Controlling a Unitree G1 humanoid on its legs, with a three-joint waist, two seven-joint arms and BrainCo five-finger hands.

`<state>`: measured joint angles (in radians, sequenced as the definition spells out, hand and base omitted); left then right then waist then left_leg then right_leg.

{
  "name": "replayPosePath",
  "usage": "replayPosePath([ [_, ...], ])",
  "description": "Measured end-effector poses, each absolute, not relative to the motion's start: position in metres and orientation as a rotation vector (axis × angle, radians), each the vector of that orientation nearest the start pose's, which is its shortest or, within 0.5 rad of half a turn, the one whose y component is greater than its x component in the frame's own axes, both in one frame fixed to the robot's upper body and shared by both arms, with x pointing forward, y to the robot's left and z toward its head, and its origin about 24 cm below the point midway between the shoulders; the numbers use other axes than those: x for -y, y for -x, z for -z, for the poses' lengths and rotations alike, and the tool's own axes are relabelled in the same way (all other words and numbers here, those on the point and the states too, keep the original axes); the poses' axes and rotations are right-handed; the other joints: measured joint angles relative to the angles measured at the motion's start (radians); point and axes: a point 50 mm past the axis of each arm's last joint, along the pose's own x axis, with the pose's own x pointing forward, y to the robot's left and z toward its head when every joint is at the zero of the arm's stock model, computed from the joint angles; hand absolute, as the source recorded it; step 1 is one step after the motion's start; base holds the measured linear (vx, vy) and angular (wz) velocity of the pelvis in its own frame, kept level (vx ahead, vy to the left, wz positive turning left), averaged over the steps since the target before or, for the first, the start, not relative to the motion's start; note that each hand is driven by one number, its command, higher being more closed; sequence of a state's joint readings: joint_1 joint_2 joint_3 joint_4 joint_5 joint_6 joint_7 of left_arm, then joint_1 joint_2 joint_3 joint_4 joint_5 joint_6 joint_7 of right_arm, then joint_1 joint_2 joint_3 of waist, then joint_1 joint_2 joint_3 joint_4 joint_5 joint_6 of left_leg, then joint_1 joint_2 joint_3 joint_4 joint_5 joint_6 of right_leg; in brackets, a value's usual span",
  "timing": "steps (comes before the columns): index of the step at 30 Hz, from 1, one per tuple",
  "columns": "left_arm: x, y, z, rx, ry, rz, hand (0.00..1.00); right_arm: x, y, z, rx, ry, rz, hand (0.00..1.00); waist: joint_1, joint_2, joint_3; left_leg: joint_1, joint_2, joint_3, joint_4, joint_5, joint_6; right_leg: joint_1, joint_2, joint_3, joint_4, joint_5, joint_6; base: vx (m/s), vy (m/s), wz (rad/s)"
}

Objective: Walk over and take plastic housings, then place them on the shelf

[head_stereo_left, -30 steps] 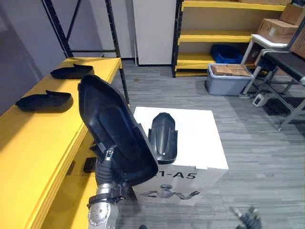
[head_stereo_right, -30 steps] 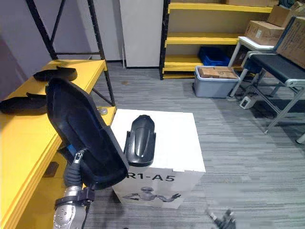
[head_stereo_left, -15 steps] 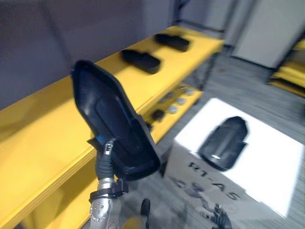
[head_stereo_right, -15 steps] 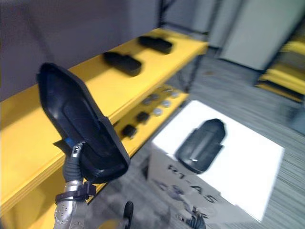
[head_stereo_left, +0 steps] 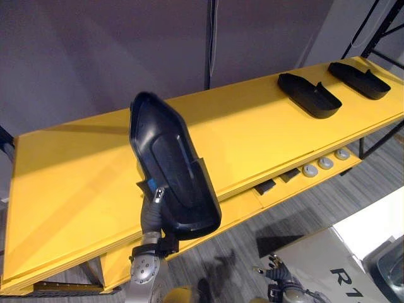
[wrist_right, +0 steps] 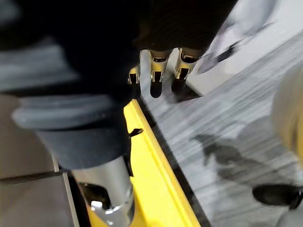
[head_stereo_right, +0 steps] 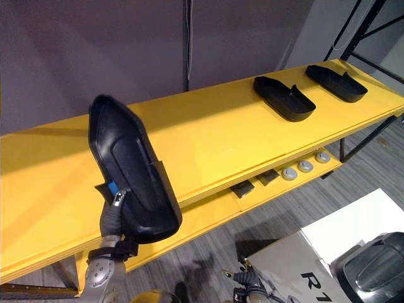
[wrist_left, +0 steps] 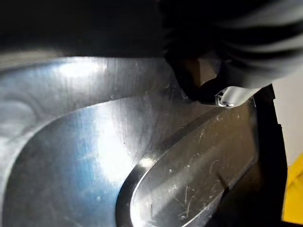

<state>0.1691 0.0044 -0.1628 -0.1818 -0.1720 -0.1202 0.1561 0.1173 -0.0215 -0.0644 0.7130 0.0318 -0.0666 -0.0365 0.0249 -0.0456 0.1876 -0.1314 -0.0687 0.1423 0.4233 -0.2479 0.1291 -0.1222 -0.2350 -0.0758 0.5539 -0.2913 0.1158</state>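
The left hand [head_stereo_left: 156,197] grips the housing [head_stereo_left: 167,158] by its lower end, before the shelf [head_stereo_left: 252,132]. Top-heavy, it may twist loose.

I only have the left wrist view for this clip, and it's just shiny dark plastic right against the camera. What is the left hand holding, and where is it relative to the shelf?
Observer: The left hand grips a black housing by its lower end. The housing is raised upright in front of the yellow shelf, not resting on it.
Reviewer: Anything on that shelf already?
Observer: Two, lying apart toward its right end: a nearer housing and a farther housing.
Reviewer: And the right hand?
Observer: The right hand hangs low with relaxed fingers, holding nothing, near a white box.
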Motion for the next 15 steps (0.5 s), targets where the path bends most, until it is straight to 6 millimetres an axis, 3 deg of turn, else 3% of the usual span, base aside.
replayPosePath([
  [2, -0.118, -0.221, -0.058, 0.119, 0.221, -0.004, 1.0, 0.175, -0.144, 0.126, -0.779, -0.022, 0.152, 0.0, -0.014, -0.005, -0.003, 0.02, -0.027, -0.039, -0.03, 0.005, 0.004, -0.03, 0.047, 0.099, -0.079, 0.003, 0.005, 0.19, -0.035, 0.68],
  [3, -0.114, -0.22, -0.059, 0.119, 0.227, 0.01, 1.0, 0.176, -0.139, 0.127, -0.789, -0.022, 0.156, 0.0, -0.013, -0.009, -0.008, 0.027, -0.038, -0.054, -0.037, 0.005, 0.004, -0.029, 0.048, 0.111, -0.101, 0.004, 0.005, 0.21, -0.089, 0.74],
  [5, -0.106, -0.219, -0.059, 0.114, 0.254, 0.026, 1.0, 0.172, -0.125, 0.13, -0.813, -0.044, 0.168, 0.0, -0.007, -0.019, -0.037, 0.062, -0.06, -0.104, -0.064, 0.004, 0.002, 0.006, 0.048, 0.084, -0.161, 0.038, -0.003, 0.33, -0.17, 0.76],
  [7, -0.104, -0.219, -0.059, 0.116, 0.269, 0.021, 1.0, 0.166, -0.121, 0.13, -0.815, -0.063, 0.168, 0.0, -0.003, -0.019, -0.064, 0.075, -0.047, -0.125, -0.071, 0.003, -0.011, 0.042, 0.065, 0.061, -0.215, 0.077, -0.012, 0.27, -0.152, 0.43],
  [9, -0.1, -0.219, -0.06, 0.118, 0.28, 0.03, 1.0, 0.161, -0.128, 0.125, -0.779, -0.079, 0.163, 0.0, 0.008, -0.019, -0.086, 0.1, -0.005, -0.114, -0.08, -0.005, -0.065, 0.106, 0.102, 0.044, -0.284, 0.109, -0.016, 0.29, -0.219, 0.07],
  [15, -0.088, -0.22, -0.057, 0.098, 0.279, 0.081, 1.0, 0.166, -0.123, 0.127, -0.793, -0.077, 0.182, 0.0, -0.008, -0.021, -0.13, 0.191, 0.052, -0.098, -0.201, 0.013, -0.142, 0.163, 0.158, 0.04, -0.352, 0.134, -0.053, 0.18, -0.163, -0.1],
])
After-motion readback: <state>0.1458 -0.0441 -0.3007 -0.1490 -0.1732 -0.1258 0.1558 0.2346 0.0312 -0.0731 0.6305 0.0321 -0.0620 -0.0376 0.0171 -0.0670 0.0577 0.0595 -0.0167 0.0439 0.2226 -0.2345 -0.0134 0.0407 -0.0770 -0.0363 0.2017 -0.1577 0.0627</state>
